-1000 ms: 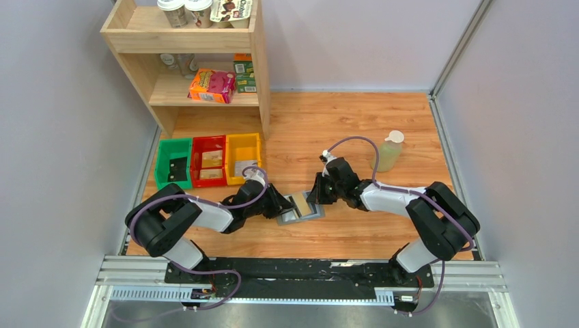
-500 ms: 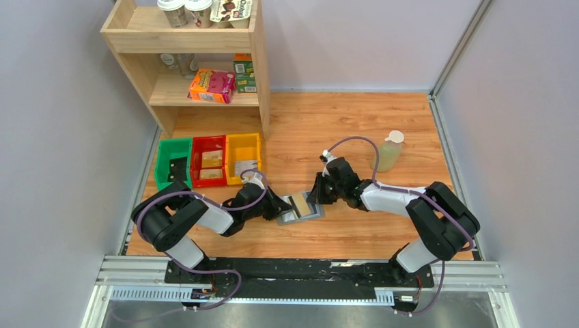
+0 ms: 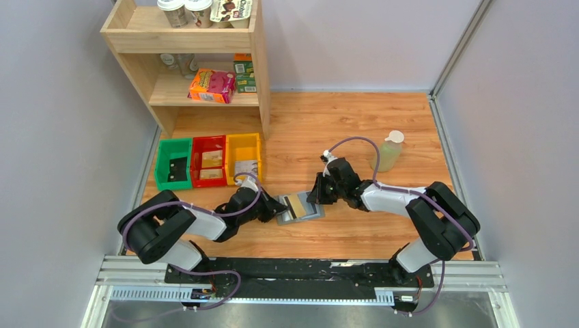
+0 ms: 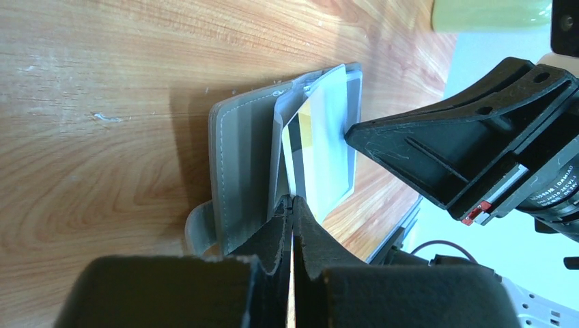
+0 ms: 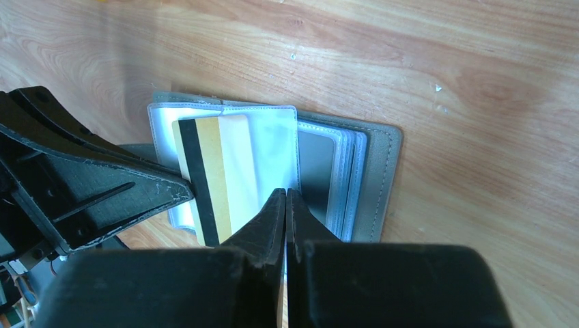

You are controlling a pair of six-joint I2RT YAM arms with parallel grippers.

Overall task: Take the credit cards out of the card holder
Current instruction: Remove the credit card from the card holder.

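The left gripper has its fingers pressed together, and from its wrist view they appear to nip the edge of a credit card, the yellow one with a black stripe. The bite looks very shallow, only at the card's margin.

The card lies just beyond those fingertips, partly drawn out of a clear sleeve and partly under it. That sleeve belongs to the card holder, which lies open and flat on the table, about midway between the left and right edges and nearer the near edge than the far one. It lies between the two arms.

On the holder's right side the right gripper has its fingers together too, with the tips down at the sleeve's right edge. It looks to be pinning the holder to the wood. I cannot tell whether anything is caught between the fingers.

What worries me is that thin hold on the left. If the sleeve clings, I would expect the card to slide out of the pinch rather than out of the pocket. If the right tips are only resting lightly, the whole holder may drag left with the card. A pull that lifts could bow the card against the sleeve's mouth. The two sets of fingers are also near each other, so a crooked pull might bring them together.
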